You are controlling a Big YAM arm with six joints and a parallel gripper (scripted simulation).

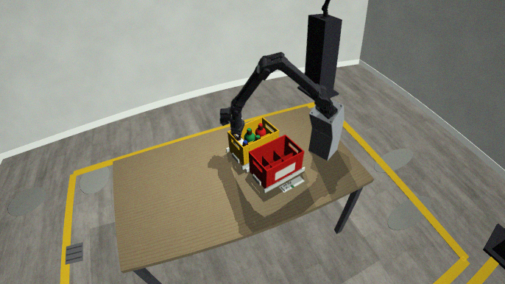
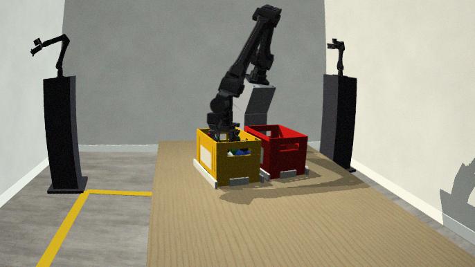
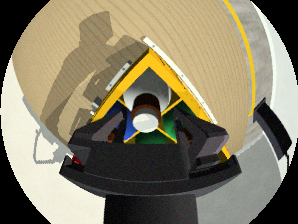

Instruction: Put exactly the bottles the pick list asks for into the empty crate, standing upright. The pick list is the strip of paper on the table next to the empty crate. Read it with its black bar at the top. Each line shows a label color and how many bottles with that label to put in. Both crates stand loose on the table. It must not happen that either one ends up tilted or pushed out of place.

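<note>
Across the foreground, the wooden table point(image 1: 166, 206) point(image 2: 277, 225) point(image 3: 55, 40) is being darkened by the arm's shadow, and beyond this stretch the yellow crate point(image 1: 237, 148) point(image 2: 239, 166) point(image 3: 117, 94) is being edged at its foot by pale strips point(image 2: 205, 174). Above a corner compartment, the gripper point(image 1: 237, 135) point(image 2: 226, 140) point(image 3: 151, 117) is being held pointing down with its fingers apart, and the neck of an upright white-capped bottle point(image 1: 241, 140) point(image 2: 230, 154) point(image 3: 145, 110) is being straddled, not clamped. In the same crate, a blue bottle point(image 1: 245, 143) point(image 2: 243, 151) point(image 3: 115, 129), green bottles point(image 1: 249, 135) point(image 3: 160, 136) and a red bottle point(image 1: 260, 129) are being kept in by the walls. Just beside it, the red crate point(image 1: 258, 169) point(image 2: 284, 159) is being shown with its visible compartments unfilled; near its outer side, a strip of paper point(image 1: 298, 182) is being displayed, its lines too small to read. Farther back, the black arm point(image 1: 252, 84) point(image 2: 246, 52) is being supported by a gray stand point(image 1: 325, 136) point(image 2: 260, 100). Well apart on either side, smaller arms are being carried by dark columns point(image 2: 60, 135), and the scene is being backed by a gray wall point(image 2: 173, 69).
</note>
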